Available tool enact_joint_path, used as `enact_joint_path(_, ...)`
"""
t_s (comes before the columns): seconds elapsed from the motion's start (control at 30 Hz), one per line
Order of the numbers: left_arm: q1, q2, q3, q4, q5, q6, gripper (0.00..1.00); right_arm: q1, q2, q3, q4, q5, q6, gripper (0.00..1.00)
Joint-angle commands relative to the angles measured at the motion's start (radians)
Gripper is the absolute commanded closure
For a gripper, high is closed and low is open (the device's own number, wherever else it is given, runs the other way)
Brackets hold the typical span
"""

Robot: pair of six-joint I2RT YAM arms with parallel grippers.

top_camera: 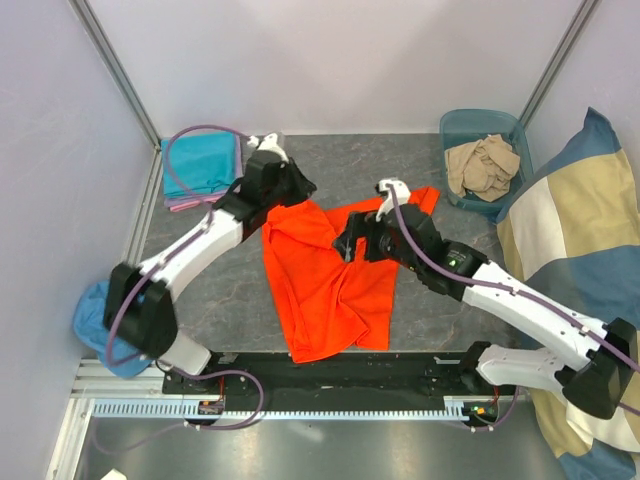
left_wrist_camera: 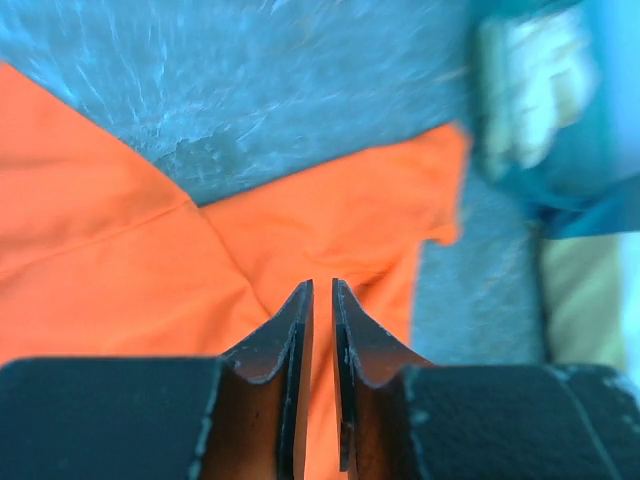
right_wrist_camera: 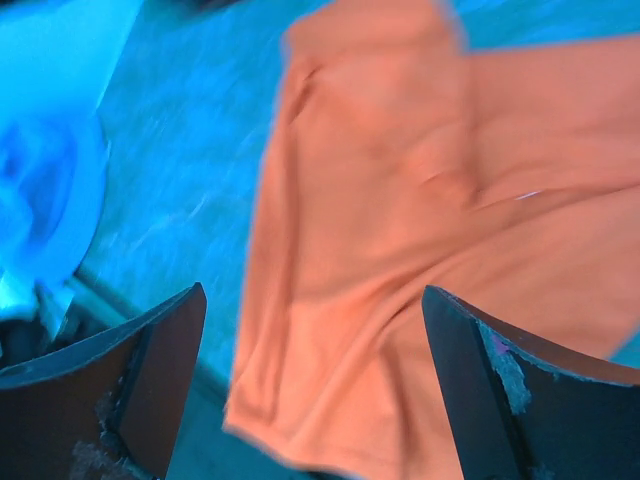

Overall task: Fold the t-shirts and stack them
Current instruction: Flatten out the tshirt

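Observation:
The bright orange t-shirt [top_camera: 325, 280] lies crumpled on the grey table in the middle. My left gripper [top_camera: 303, 192] is at its far left corner. In the left wrist view the gripper [left_wrist_camera: 322, 285] has its jaws almost together, with orange cloth [left_wrist_camera: 120, 270] in the thin gap and creases running to the tips. My right gripper [top_camera: 345, 243] hovers over the shirt's upper middle. In the right wrist view this gripper [right_wrist_camera: 315, 300] is wide open and empty above the orange cloth [right_wrist_camera: 400, 250]. A folded teal t-shirt [top_camera: 205, 162] lies on a pink-lilac one at the back left. A beige t-shirt [top_camera: 482, 165] sits in a bin.
The teal plastic bin [top_camera: 455, 125] stands at the back right. A big blue-and-beige cushion [top_camera: 580, 250] leans along the right side. A blue cloth [top_camera: 92, 312] lies off the table's left edge. Walls close in the back and left.

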Motion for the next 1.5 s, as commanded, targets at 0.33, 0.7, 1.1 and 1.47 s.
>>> enact_joint_path(0.33, -0.146, -0.473, -0.627, -0.005, -0.111, -0.151, 0.83, -0.387, 0.446, 0.213, 0.091, -0.081, -0.170, 0.02)
enact_joint_path(0.7, -0.461, -0.330, -0.577, 0.072, -0.225, -0.220, 0.84, -0.389, 0.900, 0.642, 0.044, -0.481, -0.225, 0.02)
enact_joint_path(1.1, -0.670, 0.039, -0.403, 0.121, -0.272, -0.212, 0.88, -0.323, 1.068, 0.730, 0.028, -0.768, -0.230, 0.03)
enact_joint_path(1.47, -0.644, 0.075, -0.450, 0.067, -0.301, -0.272, 0.88, -0.317, 1.111, 0.644, 0.025, -0.669, -0.238, 0.02)
